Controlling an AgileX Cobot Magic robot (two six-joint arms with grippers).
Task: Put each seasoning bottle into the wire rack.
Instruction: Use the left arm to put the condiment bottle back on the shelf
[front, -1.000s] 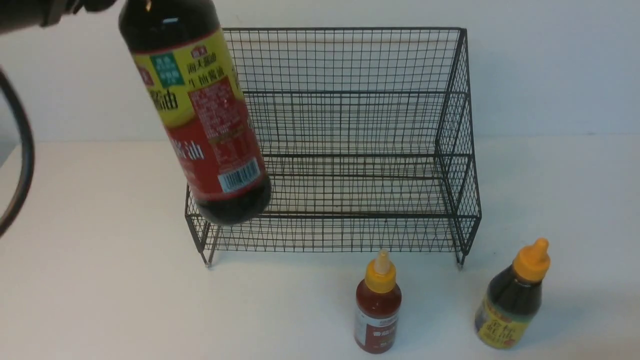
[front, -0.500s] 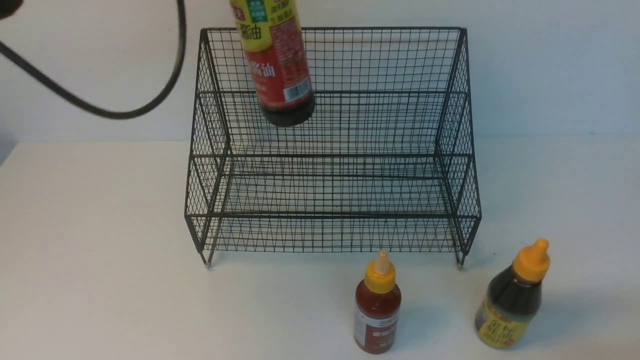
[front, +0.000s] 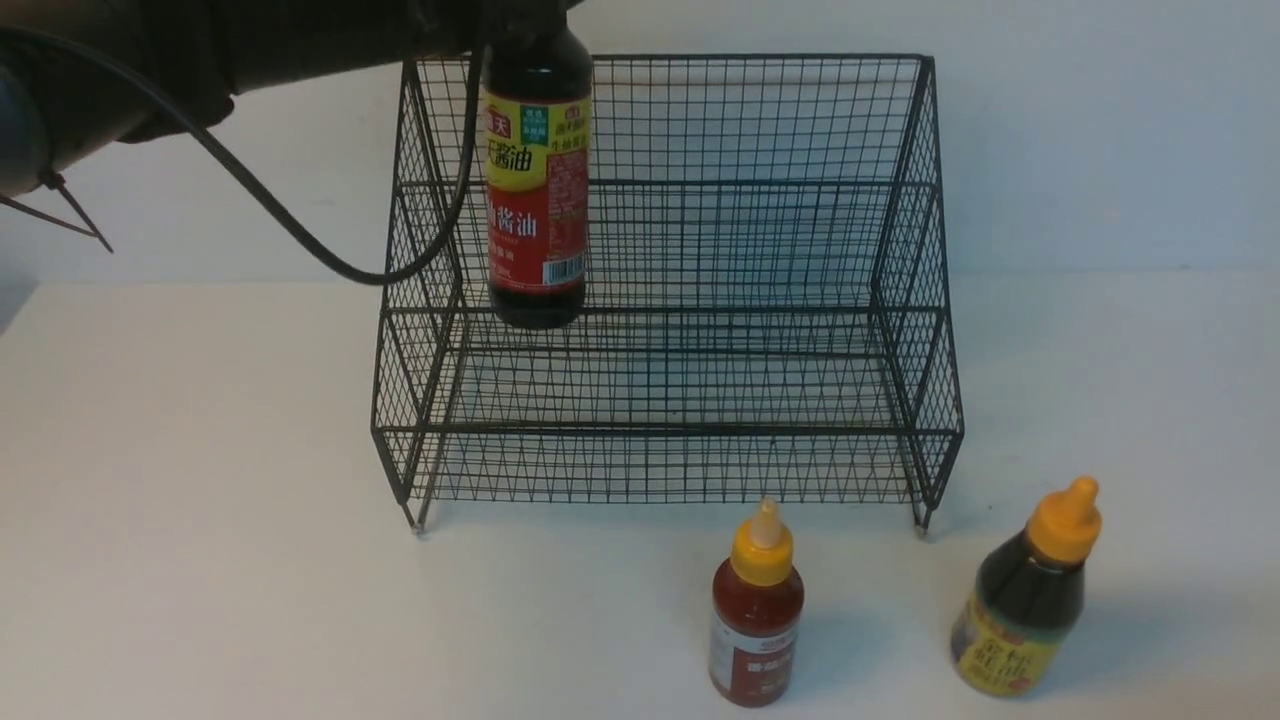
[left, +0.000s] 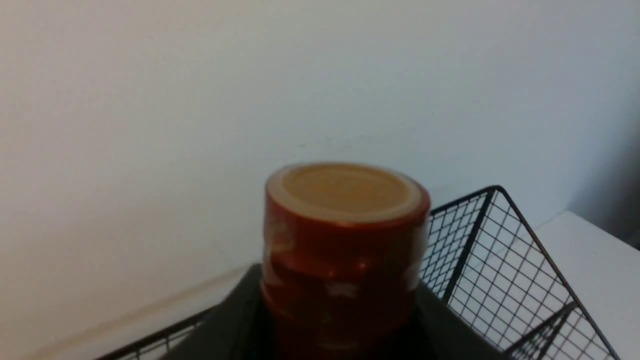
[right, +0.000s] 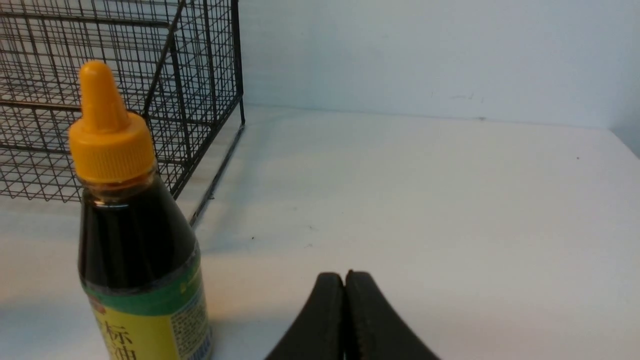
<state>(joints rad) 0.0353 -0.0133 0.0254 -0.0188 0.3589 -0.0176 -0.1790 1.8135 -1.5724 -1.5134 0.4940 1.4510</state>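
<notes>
Lower centre-right of the front view, small red bottle (front: 756, 620) and squat dark bottle (front: 1020, 610) stand upright on the white table (front: 200, 500), outside and in front of the wire rack (front: 920, 300); the right claw (right: 345, 275) sits low near the squat one, tips pressed together, empty. Further back, at top centre-left, the left claw (front: 505, 18) pinches the tall dark bottle (front: 535, 200) near its cap. That bottle hangs upright inside the rack's left part, base about level with the middle front bar; whether it's touching the rack there is hard to tell.
</notes>
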